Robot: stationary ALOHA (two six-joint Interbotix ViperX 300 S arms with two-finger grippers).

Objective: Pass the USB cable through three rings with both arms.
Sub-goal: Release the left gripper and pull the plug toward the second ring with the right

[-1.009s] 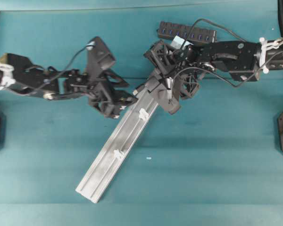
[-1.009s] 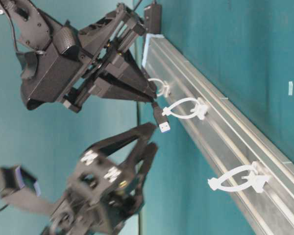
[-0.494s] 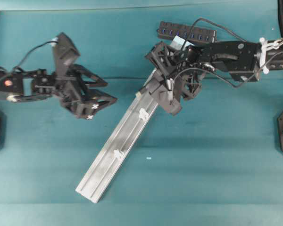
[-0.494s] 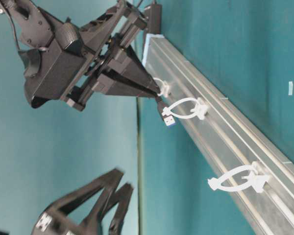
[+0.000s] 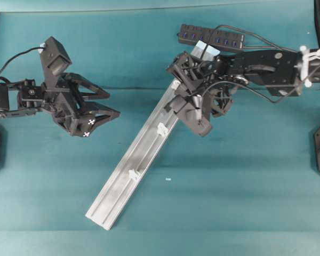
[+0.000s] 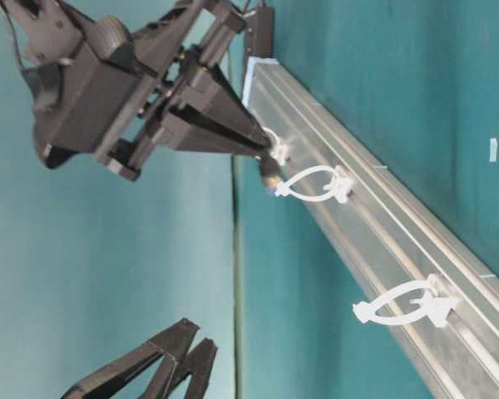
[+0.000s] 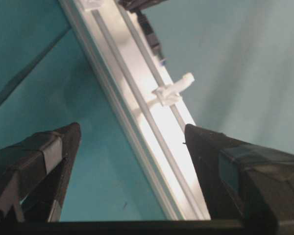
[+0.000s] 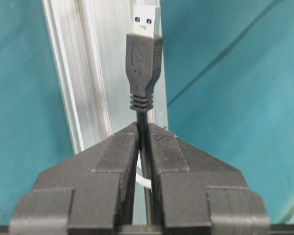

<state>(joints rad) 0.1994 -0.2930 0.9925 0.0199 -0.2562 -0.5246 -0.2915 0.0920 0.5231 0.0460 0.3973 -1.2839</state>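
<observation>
The silver rail (image 5: 129,177) lies slantwise on the teal table. My right gripper (image 5: 175,102) hovers over its upper end, shut on the black USB cable just behind the plug (image 8: 146,56). The plug sticks out past the fingertips along the rail. In the table-level view the plug (image 6: 270,176) hangs just before the mouth of the middle white ring (image 6: 313,184). Another ring (image 6: 276,150) sits right at my right fingertips, and a third ring (image 6: 403,303) is farther down the rail. My left gripper (image 5: 113,104) stands open, empty, left of the rail.
A black multi-port hub (image 5: 210,36) lies at the back beyond the rail's upper end. Cable loops hang around the right arm (image 5: 266,66). The rail's lower end (image 5: 98,216) points toward the front left.
My left gripper has pulled back to the left, away from the rail, still open. My right gripper has edged along, bringing the plug closer to the middle ring.
</observation>
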